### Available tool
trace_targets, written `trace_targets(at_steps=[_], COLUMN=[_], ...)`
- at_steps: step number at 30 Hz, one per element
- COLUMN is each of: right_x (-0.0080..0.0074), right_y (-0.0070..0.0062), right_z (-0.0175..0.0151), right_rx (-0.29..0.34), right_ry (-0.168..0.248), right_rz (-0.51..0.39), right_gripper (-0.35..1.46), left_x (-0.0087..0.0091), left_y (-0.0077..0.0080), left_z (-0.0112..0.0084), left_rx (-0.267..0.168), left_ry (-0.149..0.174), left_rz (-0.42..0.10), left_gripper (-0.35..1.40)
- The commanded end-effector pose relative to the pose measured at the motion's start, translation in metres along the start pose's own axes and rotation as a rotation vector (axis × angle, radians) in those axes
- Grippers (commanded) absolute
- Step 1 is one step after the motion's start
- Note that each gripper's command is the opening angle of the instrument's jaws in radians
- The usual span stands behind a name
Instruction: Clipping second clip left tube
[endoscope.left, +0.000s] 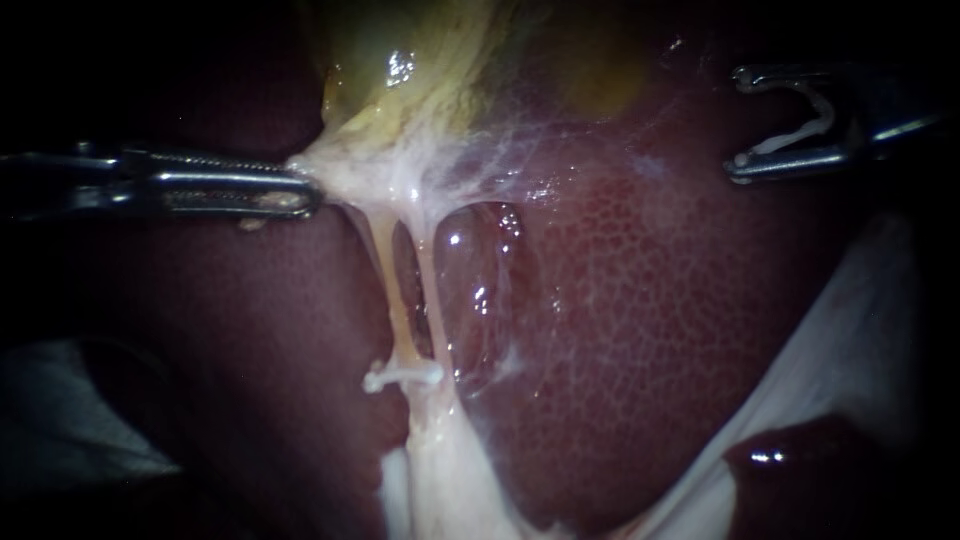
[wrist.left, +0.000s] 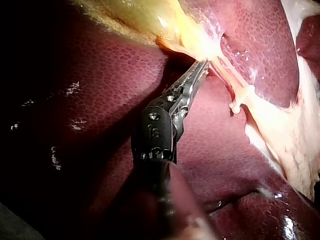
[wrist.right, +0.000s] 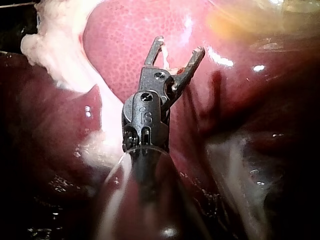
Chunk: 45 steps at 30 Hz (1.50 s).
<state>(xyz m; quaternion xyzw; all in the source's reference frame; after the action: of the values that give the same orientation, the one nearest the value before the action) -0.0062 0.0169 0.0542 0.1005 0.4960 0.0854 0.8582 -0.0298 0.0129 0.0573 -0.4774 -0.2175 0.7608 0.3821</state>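
Two pale stringy tubes (endoscope.left: 393, 300) — white barbell clip (endoscope.left: 400, 377); glossy mottled liver (endoscope.left: 650, 330).

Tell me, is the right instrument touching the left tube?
No, the right instrument, holding a clip, stands over the liver, well apart from the left tube.

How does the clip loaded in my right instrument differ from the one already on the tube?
The loaded clip is open, its legs spread wide; the placed clip is closed into a flat bar. The loaded clip rides in the right instrument, clear of tissue over the liver; the placed clip is clamped across the left tube, low on it. The loaded clip lies along its instrument; the placed clip lies crosswise to the tube. Both are white.
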Motion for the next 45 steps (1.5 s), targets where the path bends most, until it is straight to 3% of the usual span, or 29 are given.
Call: trace_targets(at_steps=[1, 7, 15, 21, 25, 34, 41, 45], right_x=[0.0002, 0.0014, 0.0033, 0.0035, 0.0031, 0.0025, 0.0015, 0.0003], right_y=[-0.0001, -0.0022, -0.0073, -0.0103, -0.0116, -0.0137, -0.0140, -0.0141], right_z=[0.0001, 0.0022, 0.0088, 0.0135, 0.0161, 0.0215, 0.0253, 0.0270], right_rx=[0.005, 0.050, 0.141, 0.203, 0.235, 0.301, 0.344, 0.374], right_ry=[0.003, 0.034, 0.083, 0.100, 0.104, 0.118, 0.134, 0.133], right_rz=[0.000, 0.024, 0.162, 0.245, 0.285, 0.341, 0.387, 0.402], right_gripper=[0.50, 0.50, 0.50, 0.50, 0.50, 0.49, 0.49, 0.49], left_x=[0.0000, 0.0000, 0.0000, -0.0001, -0.0001, -0.0002, -0.0002, -0.0002], left_y=[0.0001, 0.0001, 0.0000, 0.0001, 0.0001, 0.0001, 0.0001, 0.0001], left_z=[0.0000, 0.0000, 0.0000, 0.0001, 0.0001, 0.0001, 0.0001, 0.0001], left_rx=[-0.001, -0.001, -0.001, 0.000, 0.000, 0.001, 0.001, 0.001], left_ry=[0.002, 0.002, 0.002, 0.002, 0.002, 0.002, 0.002, 0.003], left_rz=[0.002, 0.002, 0.003, 0.003, 0.003, 0.003, 0.003, 0.003], left_gripper=[-0.35, -0.35, -0.35, -0.35, -0.35, -0.35, -0.35, -0.35])
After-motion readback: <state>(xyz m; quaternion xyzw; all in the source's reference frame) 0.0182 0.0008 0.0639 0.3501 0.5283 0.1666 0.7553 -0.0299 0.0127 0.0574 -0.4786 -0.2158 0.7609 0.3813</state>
